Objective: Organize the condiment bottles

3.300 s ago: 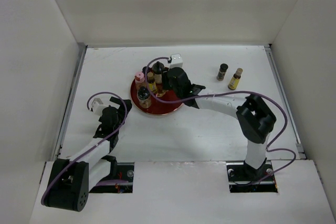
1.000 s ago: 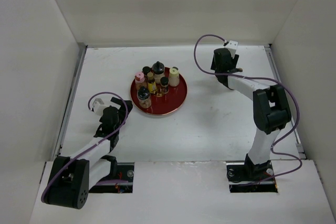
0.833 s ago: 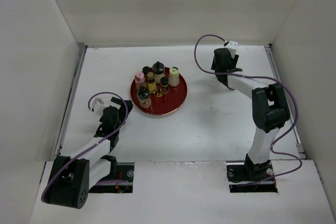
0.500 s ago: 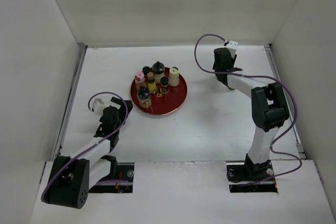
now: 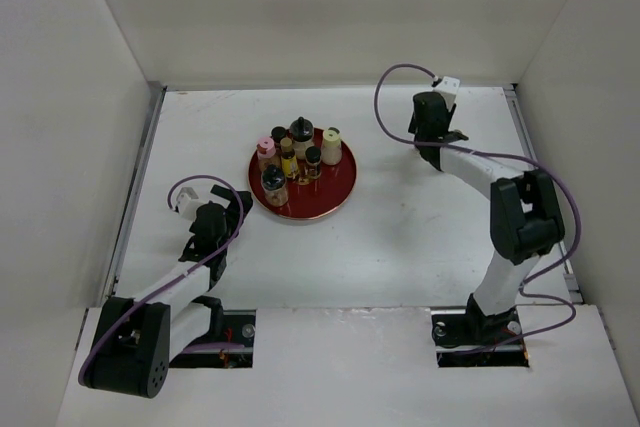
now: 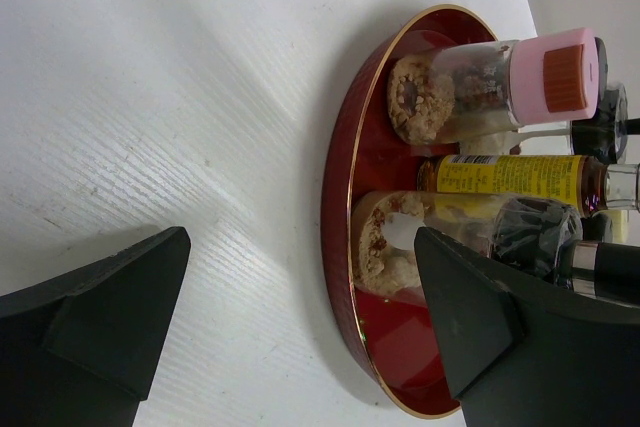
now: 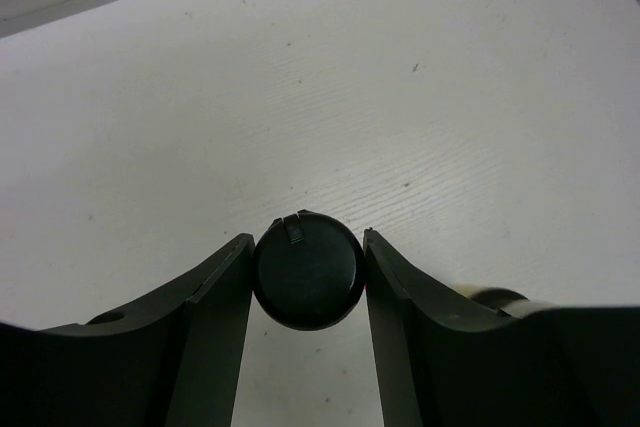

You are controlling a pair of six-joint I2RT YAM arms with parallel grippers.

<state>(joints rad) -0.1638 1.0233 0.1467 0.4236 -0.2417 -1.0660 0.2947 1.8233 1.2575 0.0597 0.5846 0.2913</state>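
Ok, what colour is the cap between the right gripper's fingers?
Black; the cap shows best in the right wrist view.

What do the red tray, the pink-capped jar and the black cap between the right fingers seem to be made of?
Red tray: glossy, with a gold rim line; likely lacquered wood or plastic.
Pink-capped jar: clear body showing its contents, so glass or hard plastic; cap matt, probably plastic.
Black cap: smooth, faintly shiny, with a small moulded notch; probably plastic.

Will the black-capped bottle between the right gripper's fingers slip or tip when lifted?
The black-capped bottle looks small, so probably light. Its round cap meets the right gripper's fingers only along narrow lines, so it might twist or slip. A neighbouring bottle stands close and could be nudged.
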